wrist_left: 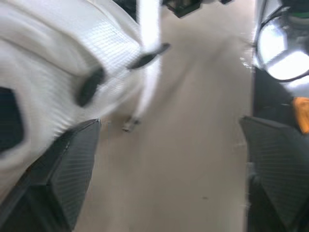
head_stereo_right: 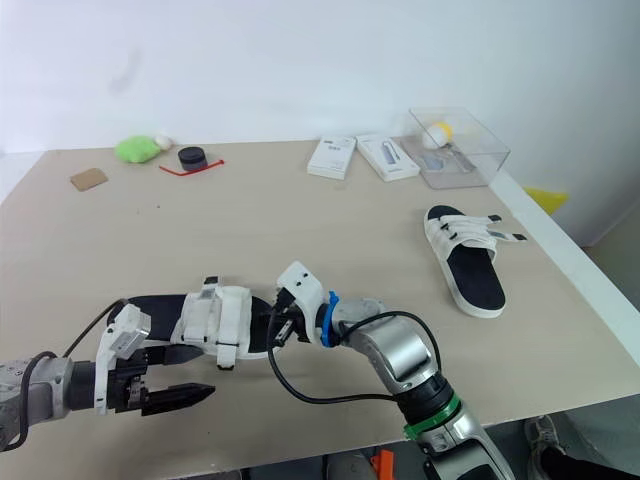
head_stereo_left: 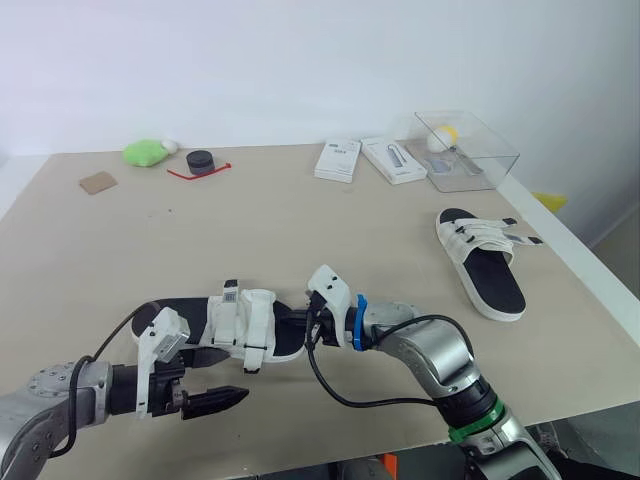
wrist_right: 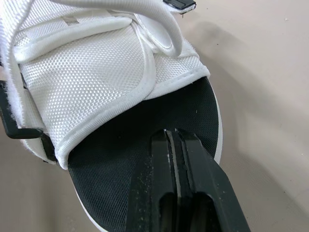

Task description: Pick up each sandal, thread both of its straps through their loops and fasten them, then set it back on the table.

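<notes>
We see our right gripper [wrist_right: 174, 136] pinched closed, tips resting on the black footbed of the white mesh-strapped sandal [wrist_right: 96, 72], while our left gripper [wrist_left: 169, 124] gapes wide beside it, empty.

Beige table [head_stereo_left: 300, 230] bears near sandal [head_stereo_left: 245, 325], far sandal [head_stereo_left: 485, 262], white box [head_stereo_left: 338, 160], clear box [head_stereo_left: 467, 150]

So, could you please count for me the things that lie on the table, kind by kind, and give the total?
Sandals: 2
White flat boxes: 2
Clear box: 1
Green soft lump: 1
Black round piece: 1
Red tie: 1
Brown square piece: 1
Total: 9
</notes>
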